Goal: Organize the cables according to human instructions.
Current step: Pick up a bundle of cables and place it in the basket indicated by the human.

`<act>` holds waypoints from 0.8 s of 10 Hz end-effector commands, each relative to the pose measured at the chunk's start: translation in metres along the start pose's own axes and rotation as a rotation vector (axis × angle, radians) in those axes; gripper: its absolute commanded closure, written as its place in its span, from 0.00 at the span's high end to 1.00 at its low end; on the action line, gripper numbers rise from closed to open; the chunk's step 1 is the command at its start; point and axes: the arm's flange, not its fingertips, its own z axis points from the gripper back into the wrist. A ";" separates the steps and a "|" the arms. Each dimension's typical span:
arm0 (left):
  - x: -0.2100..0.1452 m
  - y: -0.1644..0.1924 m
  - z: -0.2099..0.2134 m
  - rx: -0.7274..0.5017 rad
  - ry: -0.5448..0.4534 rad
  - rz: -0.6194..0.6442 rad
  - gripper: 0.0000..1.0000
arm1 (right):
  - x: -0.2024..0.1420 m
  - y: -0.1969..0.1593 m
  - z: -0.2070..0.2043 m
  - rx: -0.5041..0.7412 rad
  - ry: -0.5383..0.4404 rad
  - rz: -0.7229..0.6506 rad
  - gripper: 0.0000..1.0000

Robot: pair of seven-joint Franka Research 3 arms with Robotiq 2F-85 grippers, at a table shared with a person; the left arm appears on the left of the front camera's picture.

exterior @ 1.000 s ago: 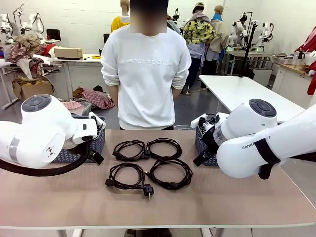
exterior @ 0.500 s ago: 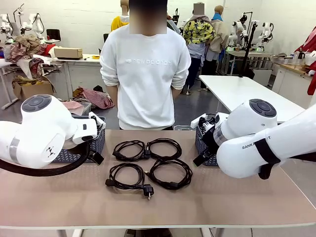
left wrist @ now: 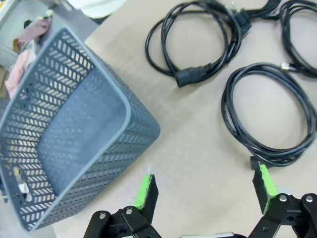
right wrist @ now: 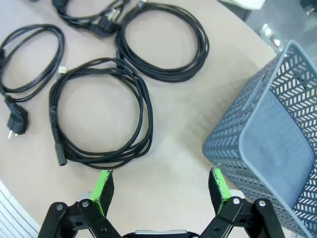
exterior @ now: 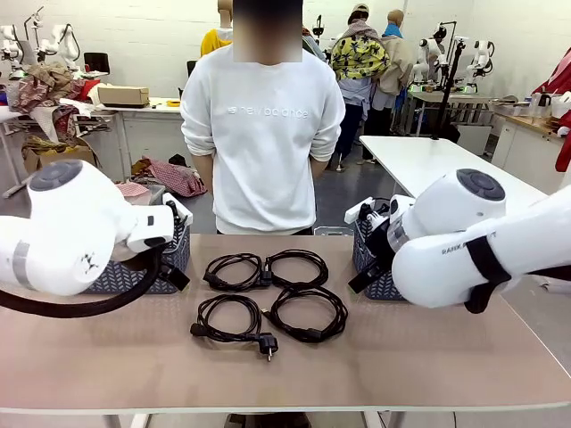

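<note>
Cables (exterior: 265, 273) lay coiled between two baskets (exterior: 134, 280), seemingly awaiting sorting; beside them left gripper (left wrist: 205, 186) and right gripper (right wrist: 161, 188) hovered wide open, empty.

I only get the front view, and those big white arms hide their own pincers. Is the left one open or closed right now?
Observer: The left pincer is open, green pads wide apart, holding nothing.
Operator: What is lying next to it?
Observer: A grey mesh basket on one side and a coiled cable on the other.
Operator: And the other pincer?
Observer: The right pincer is open as well, between a second mesh basket and a cable coil, touching neither.
</note>
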 end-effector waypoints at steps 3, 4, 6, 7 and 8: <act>-0.022 0.027 0.058 -0.141 -0.091 -0.114 1.00 | 0.000 -0.039 0.056 0.177 -0.078 0.097 1.00; -0.025 0.033 0.068 -0.167 -0.108 -0.134 1.00 | -0.002 -0.045 0.067 0.199 -0.097 0.108 1.00; -0.033 0.045 0.085 -0.197 -0.134 -0.179 1.00 | -0.008 -0.057 0.088 0.252 -0.153 0.113 1.00; -0.041 0.051 0.092 -0.217 -0.170 -0.194 1.00 | -0.012 -0.065 0.098 0.283 -0.183 0.111 1.00; -0.046 0.056 0.097 -0.237 -0.205 -0.192 1.00 | -0.016 -0.072 0.105 0.312 -0.207 0.104 1.00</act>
